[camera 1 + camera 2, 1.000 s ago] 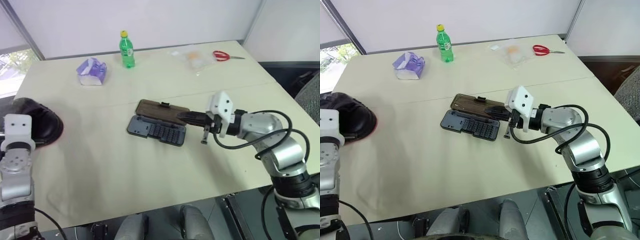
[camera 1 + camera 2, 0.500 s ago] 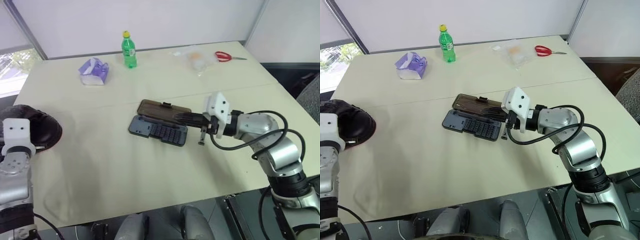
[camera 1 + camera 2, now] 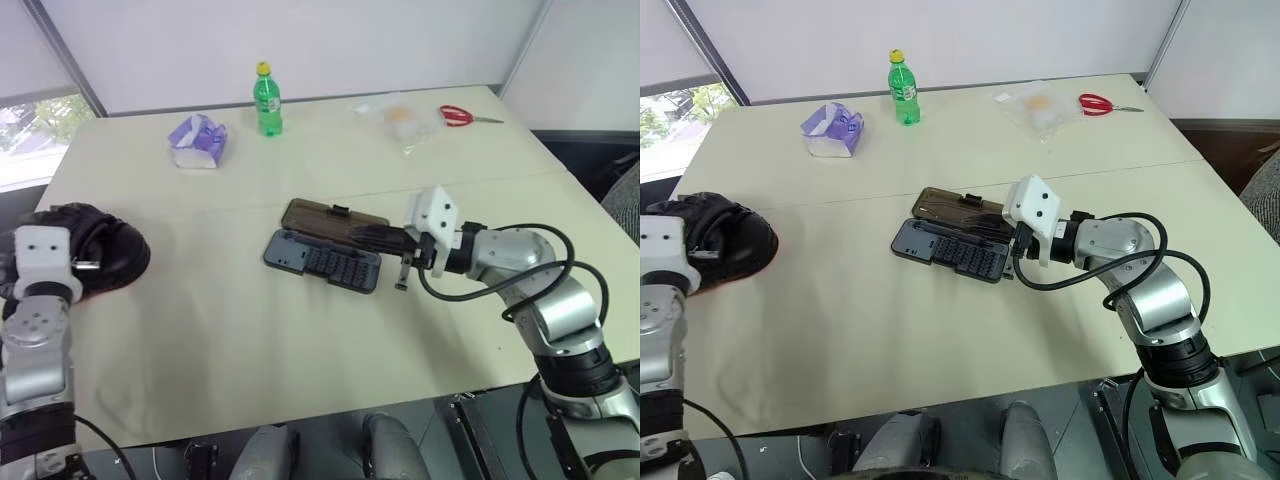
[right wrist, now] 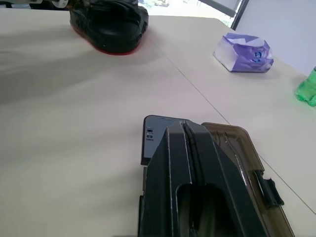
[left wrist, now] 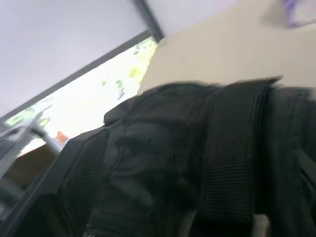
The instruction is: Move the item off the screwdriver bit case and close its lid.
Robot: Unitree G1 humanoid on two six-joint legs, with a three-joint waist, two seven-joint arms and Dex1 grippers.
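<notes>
The item, a bulky black mitt (image 3: 105,262) with a red bottom edge, rests on the table's far left, well apart from the case. My left gripper is right against it, hidden by its white wrist block (image 3: 42,262); the left wrist view shows the mitt (image 5: 197,158) close up. The screwdriver bit case lies open mid-table, with the grey-blue tray (image 3: 322,264) in front and the smoky-brown lid (image 3: 318,216) flat behind it. My right gripper (image 4: 183,127) is shut and empty. It points level over the lid's right part.
Along the far side stand a purple tissue pack (image 3: 198,142) and a green bottle (image 3: 266,98). A clear bag (image 3: 400,118) and red scissors (image 3: 460,116) lie at the far right. The table's left edge runs just beside the mitt.
The whole picture has shifted a little. The mitt now lies slightly further in from the table's left edge. My right gripper has stayed over the lid.
</notes>
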